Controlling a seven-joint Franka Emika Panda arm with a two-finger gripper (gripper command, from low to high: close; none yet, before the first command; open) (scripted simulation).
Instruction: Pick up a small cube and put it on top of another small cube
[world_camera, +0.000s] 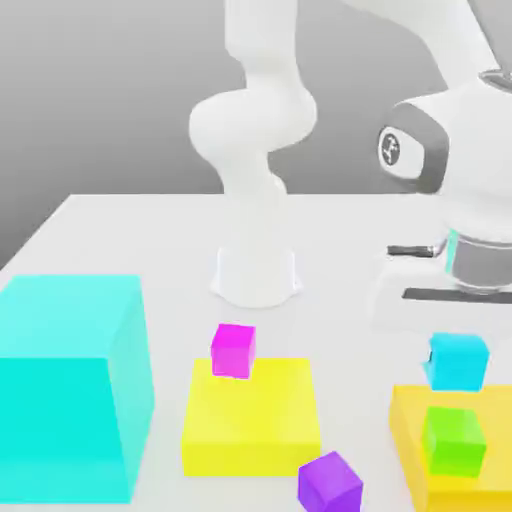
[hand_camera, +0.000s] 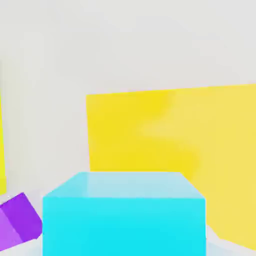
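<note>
The small cyan cube (world_camera: 458, 361) hangs just under my hand at the exterior view's right, and my gripper (world_camera: 456, 342) is shut on it. It floats slightly above and behind the small green cube (world_camera: 452, 439), which rests on a yellow block (world_camera: 480, 480). The hand view has the cyan cube (hand_camera: 124, 215) very close to the camera, with the yellow block (hand_camera: 170, 130) lying beneath it.
A huge cyan block (world_camera: 70, 385) stands at the exterior view's left. A flat yellow block (world_camera: 250, 420) in the middle has a magenta cube (world_camera: 233, 350) at its far edge. A purple cube (world_camera: 329, 482) (hand_camera: 17, 220) lies tilted in front. The arm's base (world_camera: 256, 270) stands behind.
</note>
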